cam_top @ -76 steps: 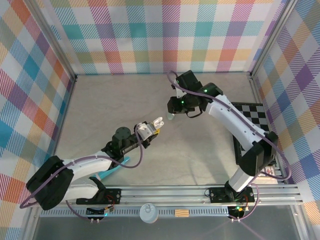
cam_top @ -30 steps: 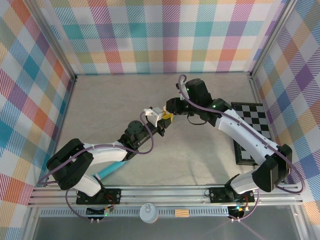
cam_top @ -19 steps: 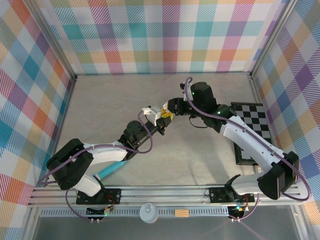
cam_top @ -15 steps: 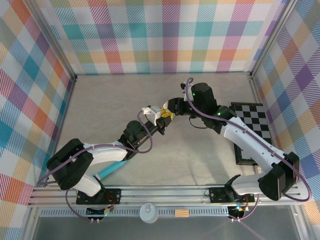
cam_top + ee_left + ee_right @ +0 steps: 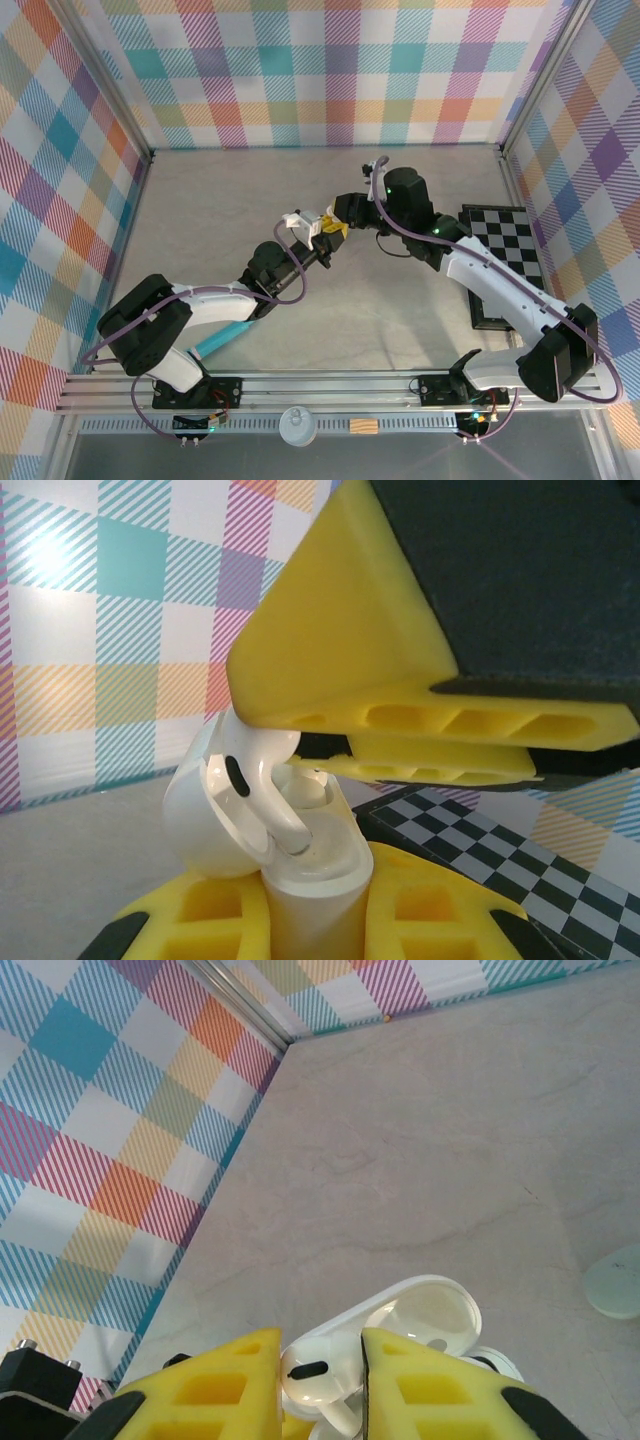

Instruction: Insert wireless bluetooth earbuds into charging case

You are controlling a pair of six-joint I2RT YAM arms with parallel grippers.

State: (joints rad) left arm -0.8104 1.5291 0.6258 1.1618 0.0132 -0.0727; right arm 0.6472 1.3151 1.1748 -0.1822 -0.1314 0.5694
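Glossy white pebble-shaped case is clamped, lid open, in the left gripper. A stemmed white earbud is pinched in the right gripper at the case mouth. Matte grey tabletop and plaid walls are noted.

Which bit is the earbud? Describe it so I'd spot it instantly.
Above the table, where both arms meet, the left fingers hold an open white case. The earbud is the small bulb with a black oval slot, pinched by the right fingers.

Beige table with checkerboard mat, turquoise stick
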